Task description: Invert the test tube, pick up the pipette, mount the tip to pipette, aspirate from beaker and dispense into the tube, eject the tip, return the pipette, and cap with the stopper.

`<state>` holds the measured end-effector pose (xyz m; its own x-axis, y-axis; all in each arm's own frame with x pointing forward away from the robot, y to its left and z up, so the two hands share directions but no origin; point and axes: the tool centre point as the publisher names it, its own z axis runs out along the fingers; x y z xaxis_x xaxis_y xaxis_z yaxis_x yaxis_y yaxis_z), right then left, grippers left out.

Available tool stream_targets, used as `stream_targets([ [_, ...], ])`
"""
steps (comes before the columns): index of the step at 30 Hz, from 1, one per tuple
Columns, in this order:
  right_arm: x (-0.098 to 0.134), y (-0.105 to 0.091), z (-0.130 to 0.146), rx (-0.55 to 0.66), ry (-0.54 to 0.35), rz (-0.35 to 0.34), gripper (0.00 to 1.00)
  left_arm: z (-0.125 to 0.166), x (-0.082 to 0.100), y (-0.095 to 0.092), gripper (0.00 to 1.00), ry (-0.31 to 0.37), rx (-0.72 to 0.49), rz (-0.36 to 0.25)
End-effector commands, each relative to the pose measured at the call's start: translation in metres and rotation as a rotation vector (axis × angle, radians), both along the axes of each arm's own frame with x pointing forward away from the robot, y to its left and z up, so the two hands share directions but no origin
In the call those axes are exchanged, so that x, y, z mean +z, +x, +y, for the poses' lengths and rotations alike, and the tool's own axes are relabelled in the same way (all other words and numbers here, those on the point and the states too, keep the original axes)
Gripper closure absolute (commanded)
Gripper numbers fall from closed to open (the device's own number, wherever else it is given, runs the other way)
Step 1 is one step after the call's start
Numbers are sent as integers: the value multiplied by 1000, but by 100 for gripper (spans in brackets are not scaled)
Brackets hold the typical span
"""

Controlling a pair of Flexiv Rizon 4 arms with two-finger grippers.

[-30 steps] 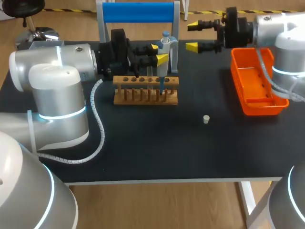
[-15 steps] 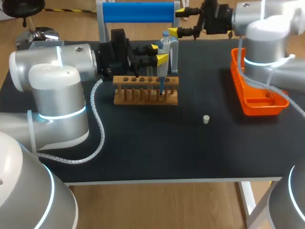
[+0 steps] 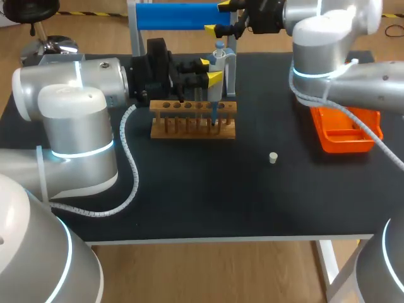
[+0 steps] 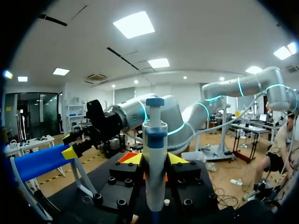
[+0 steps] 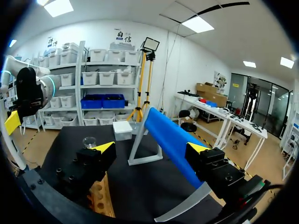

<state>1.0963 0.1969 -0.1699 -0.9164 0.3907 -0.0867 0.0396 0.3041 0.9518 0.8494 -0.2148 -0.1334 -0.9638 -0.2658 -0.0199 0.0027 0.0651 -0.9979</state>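
Observation:
My left gripper (image 3: 211, 69) is shut on the blue and white pipette (image 3: 218, 55), which it holds upright over the right end of the wooden tube rack (image 3: 192, 118). The pipette's lower end reaches down to the rack. In the left wrist view the pipette (image 4: 154, 158) stands between the yellow fingertips (image 4: 134, 159). The small white stopper (image 3: 273, 158) lies on the black table to the right of the rack. My right gripper (image 3: 225, 17) is open and empty at the back, beside the blue bar (image 3: 183, 16). The beaker (image 5: 88, 141) and a white box (image 5: 122, 129) show beyond that gripper (image 5: 152, 148).
An orange tray (image 3: 344, 132) sits at the table's right side, partly under my right arm. The blue bar on its white frame (image 5: 140, 148) stands at the table's back edge, close to the right gripper's fingers.
My right arm has swung left from above the orange tray to the blue bar at the back, its gripper staying open. The left arm and the pipette have not moved.

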Motion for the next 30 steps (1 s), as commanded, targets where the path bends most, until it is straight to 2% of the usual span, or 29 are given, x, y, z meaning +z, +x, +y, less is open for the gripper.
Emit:
stream_targets([
  [1,-5,14,12,3,-13,4,0,-2,-1,0,100,-3,4,-2],
  [13,-17,19,19,8,-43,6,0,-2,-1,0,100,-3,4,-2],
  [30,-15,16,18,11,-40,3,0,-2,-1,0,100,-3,4,-2],
])
